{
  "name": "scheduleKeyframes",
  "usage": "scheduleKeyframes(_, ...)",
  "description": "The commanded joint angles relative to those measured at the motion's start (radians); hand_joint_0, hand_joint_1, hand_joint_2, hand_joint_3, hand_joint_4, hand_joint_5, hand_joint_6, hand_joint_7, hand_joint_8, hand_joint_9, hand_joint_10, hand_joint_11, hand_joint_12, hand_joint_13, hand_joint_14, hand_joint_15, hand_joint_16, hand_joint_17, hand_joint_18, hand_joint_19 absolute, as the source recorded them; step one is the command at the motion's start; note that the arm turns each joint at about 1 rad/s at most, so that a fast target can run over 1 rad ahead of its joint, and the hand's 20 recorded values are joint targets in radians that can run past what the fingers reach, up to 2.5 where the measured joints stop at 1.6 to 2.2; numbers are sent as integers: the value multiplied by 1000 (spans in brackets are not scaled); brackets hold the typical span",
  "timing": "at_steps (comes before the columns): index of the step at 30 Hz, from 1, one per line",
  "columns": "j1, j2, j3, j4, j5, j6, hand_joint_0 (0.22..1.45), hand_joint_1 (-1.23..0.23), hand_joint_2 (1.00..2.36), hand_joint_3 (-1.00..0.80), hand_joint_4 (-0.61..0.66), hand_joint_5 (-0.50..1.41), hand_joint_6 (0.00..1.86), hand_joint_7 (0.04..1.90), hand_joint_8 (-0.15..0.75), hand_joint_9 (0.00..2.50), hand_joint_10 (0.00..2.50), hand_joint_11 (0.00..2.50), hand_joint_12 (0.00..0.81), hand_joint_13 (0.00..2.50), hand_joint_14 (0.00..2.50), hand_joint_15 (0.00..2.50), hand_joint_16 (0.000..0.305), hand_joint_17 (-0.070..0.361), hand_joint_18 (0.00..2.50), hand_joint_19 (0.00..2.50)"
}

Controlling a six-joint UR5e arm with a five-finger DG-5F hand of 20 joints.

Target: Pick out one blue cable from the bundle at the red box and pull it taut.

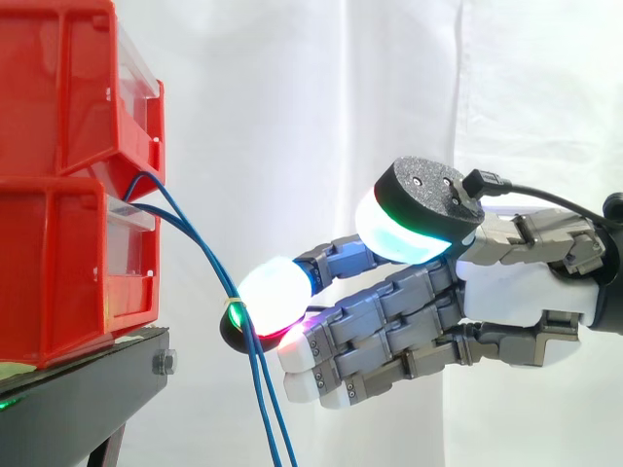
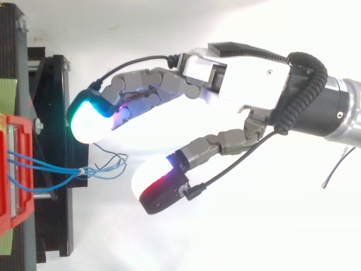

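The robot hand (image 1: 506, 292) reaches in from the right toward a bundle of thin blue cables (image 1: 195, 238) hanging from two stacked red bins (image 1: 58, 263) on a black stand (image 1: 88, 389), against a white curtain (image 1: 292, 117). In the side view the cables come out at the seam between the upper and lower bin, and where they are anchored inside is hidden. They slope down to a pale tie (image 1: 233, 297) that gathers them, then drop past the picture's lower edge. One glowing fingertip pad (image 1: 273, 292), white shading to red, sits right at that tie, and whether it touches the strands cannot be made out from this angle. From above, the hand (image 2: 248, 73) is spread wide, a cyan-edged pad (image 2: 84, 121) on one side and a red-lit pad (image 2: 152, 180) on the other. The tied bundle (image 2: 56, 164) and its loose, frayed-looking ends (image 2: 110, 164) lie in the open gap between them, pinched by neither. The red bin (image 2: 11, 186) is cut off at the left edge there, so how many strands leave it is hard to count.
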Motion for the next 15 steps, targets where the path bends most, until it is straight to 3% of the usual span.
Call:
scheduleKeyframes(1, 4, 0, 0, 8, 2, 0, 541, -680, 1003, -469, 256, -165, 502, 769, 299, 728, 7, 206, 347, 668, 8, 219, 37, 84, 474, 285)
scheduleKeyframes(12, 5, 0, 0, 12, 5, 0, 537, -674, 1002, -469, 262, -164, 502, 771, 301, 738, 7, 214, 346, 673, 8, 226, 38, 86, 483, 291)
scheduleKeyframes(15, 4, -15, 0, 12, 5, 2, 538, -673, 1002, -473, 262, -164, 502, 770, 302, 741, 7, 214, 349, 677, 8, 230, 38, 86, 484, 292)
